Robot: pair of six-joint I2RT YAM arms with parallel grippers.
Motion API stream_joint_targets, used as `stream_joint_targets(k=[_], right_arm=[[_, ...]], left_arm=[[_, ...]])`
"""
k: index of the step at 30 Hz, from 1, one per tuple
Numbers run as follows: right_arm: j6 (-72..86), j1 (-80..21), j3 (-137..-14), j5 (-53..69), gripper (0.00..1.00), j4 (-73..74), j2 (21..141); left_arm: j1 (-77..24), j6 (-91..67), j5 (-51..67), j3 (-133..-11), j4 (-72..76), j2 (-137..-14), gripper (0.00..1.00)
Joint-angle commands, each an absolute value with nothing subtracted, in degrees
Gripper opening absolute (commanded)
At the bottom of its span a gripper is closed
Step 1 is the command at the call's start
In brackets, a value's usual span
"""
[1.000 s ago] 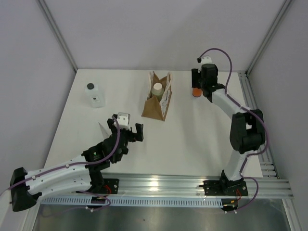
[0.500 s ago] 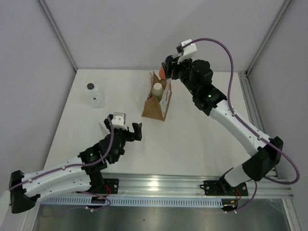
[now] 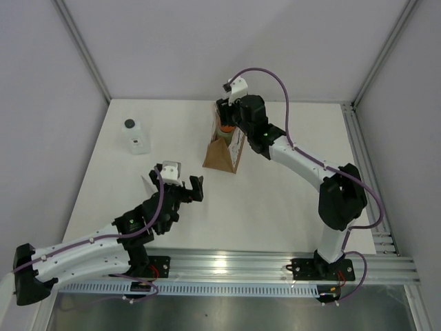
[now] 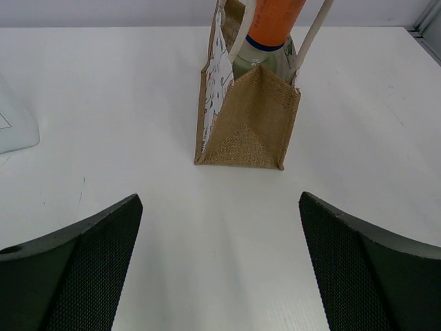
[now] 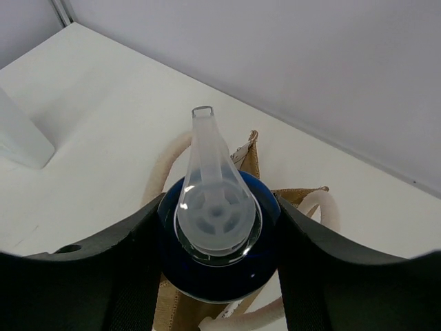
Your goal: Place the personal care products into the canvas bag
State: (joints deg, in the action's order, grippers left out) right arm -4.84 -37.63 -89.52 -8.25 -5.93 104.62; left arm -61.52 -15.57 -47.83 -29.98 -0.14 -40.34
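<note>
Over the bag point(image 4: 248, 131), my right gripper point(image 5: 217, 231) clamps the orange bottle point(image 4: 275, 17); snagging a handle point(image 4: 315, 34) could topple the bag.

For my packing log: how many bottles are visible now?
3. A clear bottle stands left of the canvas bag; a pale bottle is inside it; an orange bottle hangs at its mouth, in the right gripper. More could hide inside.

The bag point(image 3: 222, 156) stands at the surface's point(image 3: 289, 181) 12 o'clock, round bottle point(image 4: 262, 61) inside, tall bottle point(image 4: 274, 21) above it, square bottle point(image 3: 136, 138) well apart at the bag's 9 o'clock.
</note>
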Motion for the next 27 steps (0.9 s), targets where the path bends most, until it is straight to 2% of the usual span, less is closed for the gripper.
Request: stream_joint_targets(k=[1,8,27], right_arm=[[-6.15,-38.41,-85.62,-9.67,0.0,-17.48,100.11],[-5.63,-38.58,-78.75,-9.23,0.0,-18.37,97.12],[-5.71,-41.4,-78.13,-10.63,0.0,-12.31,95.54]], left_arm=[[-61.17,-16.17,-48.61,-30.85,1.84,-40.52,0.99],[-61.17,-16.08,-48.6,-30.85,1.85,-40.61,0.99],[-61.17,-16.35,-48.6,-30.85,1.49,-39.99,0.99]])
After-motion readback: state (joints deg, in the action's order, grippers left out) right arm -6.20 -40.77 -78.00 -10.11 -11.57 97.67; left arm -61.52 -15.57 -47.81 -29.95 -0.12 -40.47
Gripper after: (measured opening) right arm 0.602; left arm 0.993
